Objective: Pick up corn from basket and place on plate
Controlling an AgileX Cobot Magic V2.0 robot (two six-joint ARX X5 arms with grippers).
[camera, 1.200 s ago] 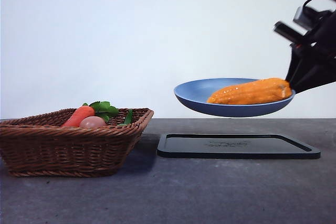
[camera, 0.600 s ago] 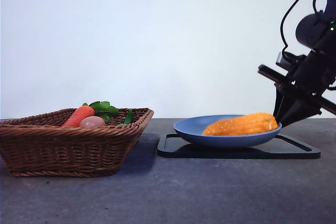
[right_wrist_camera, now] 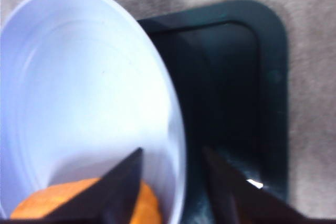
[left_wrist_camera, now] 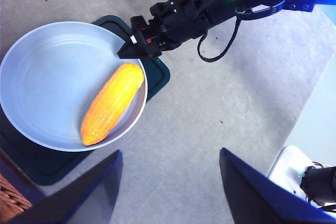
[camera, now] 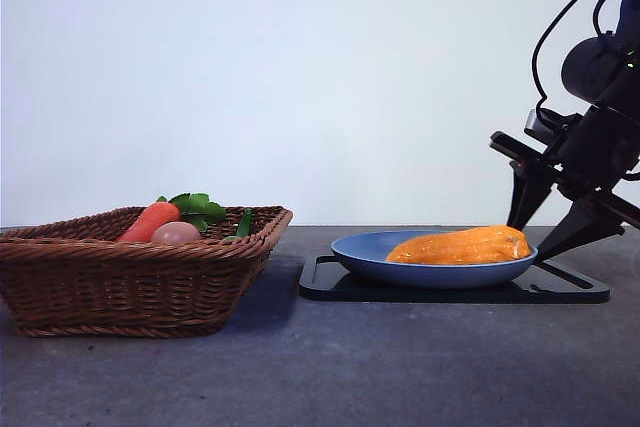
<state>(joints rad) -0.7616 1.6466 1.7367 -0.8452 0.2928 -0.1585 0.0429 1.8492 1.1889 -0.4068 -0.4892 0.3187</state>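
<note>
Both black fingers (right_wrist_camera: 123,190) of the right gripper (camera: 553,237) stand apart, straddling the rim of the plate (camera: 370,252) without clamping it; in the right wrist view one finger is over the plate's inside beside the corn's end, the other over the tray outside the rim. The left gripper (left_wrist_camera: 170,192) hangs high above with its jaws wide and nothing between them.

The corn (camera: 460,246) lies on its side in the plate, toward the rim nearest the right gripper, and the plate rests on the black tray (camera: 570,290). The basket (camera: 130,277) stands right beside the tray, on its left, holding a carrot (camera: 150,220) and a small pinkish round item (camera: 177,233).

The corn looks stiff and light, probably a plastic replica; its ribbed kernels should give grip, but the round body can roll. A hold across the thick middle seems safest. The plate looks smooth and rigid, so it may slide on the tray if nudged.

From the front, only the low profile shows: plate seated on the tray, corn just above the rim. The left wrist view alone gives the layout from above, the corn lying slantwise near the plate's edge. The right wrist view alone shows the rim running between the fingers.
</note>
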